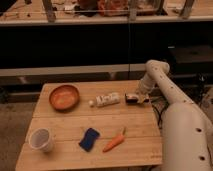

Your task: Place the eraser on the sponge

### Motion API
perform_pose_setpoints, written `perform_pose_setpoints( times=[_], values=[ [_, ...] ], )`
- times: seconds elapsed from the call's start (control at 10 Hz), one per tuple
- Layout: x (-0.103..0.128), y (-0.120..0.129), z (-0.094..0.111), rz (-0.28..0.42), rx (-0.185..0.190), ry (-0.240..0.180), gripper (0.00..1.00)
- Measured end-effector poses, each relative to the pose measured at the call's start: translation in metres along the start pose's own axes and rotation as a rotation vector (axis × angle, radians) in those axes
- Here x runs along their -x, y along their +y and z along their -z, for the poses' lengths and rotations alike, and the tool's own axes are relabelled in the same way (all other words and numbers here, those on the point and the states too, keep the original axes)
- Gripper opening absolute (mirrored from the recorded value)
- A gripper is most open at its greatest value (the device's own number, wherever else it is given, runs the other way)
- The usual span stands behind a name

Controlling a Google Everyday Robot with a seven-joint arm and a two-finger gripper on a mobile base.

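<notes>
Wooden table (65, 126), right edge: eraser (131, 99) at end effector (140, 96), its grip indiscernible

On the wooden bench (65, 124) in front of me, an orange-brown bowl (64, 97) sits near the far left corner. To its right lies a white packet (108, 99) with dark markings, with a small pale round object (91, 103) just beside its left end. A white cup (41, 140) stands upright near the front left corner. An orange carrot (114, 142) lies at an angle toward the front, right of centre. Behind the bench I see a dark cabinet (75, 50) under a cluttered shelf (30, 20).
</notes>
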Motion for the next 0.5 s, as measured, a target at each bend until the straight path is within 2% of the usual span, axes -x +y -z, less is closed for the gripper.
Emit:
perform_pose_setpoints(
  times=[0.1,0.2,0.3,0.5],
  values=[
    [-0.0008,0.0008,0.0031,-0.001,0.0,0.001,0.38],
    [-0.0013,0.0015,0.0059,-0.001,-0.001,0.001,0.33],
    [-0.0011,0.0014,0.0063,0.0,0.0,0.001,0.23],
    [0.0027,0.0005,0.0064,0.007,0.003,0.001,0.1]
  ],
)
